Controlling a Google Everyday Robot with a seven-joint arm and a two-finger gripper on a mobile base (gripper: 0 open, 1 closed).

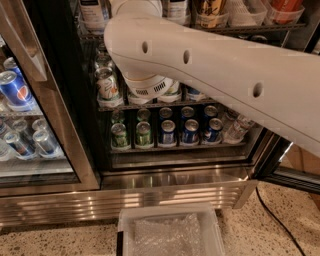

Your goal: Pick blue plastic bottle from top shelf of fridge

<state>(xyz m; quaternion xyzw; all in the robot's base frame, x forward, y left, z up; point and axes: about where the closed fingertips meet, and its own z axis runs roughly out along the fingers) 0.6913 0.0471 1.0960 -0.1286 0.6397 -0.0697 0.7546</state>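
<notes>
The fridge (175, 181) stands open, with black walls and a ribbed steel base. Only the front edge of its top shelf (240, 29) and the lower ends of its bottles show along the top border. Two of them have pale labels with black print: one at the left (92, 10), one behind the arm (177, 7). I cannot tell which is the blue plastic bottle. My white arm (200, 65) crosses from the right and rises toward that shelf. The gripper is out of view past the top edge.
An amber bottle (210, 10) and clear trays (245, 15) stand on the top shelf at the right. Racks of cans (167, 131) fill the lower shelves. The neighbouring cooler with Pepsi cans (15, 90) is at the left. A white bin (170, 232) and a black cable (272, 215) lie on the floor.
</notes>
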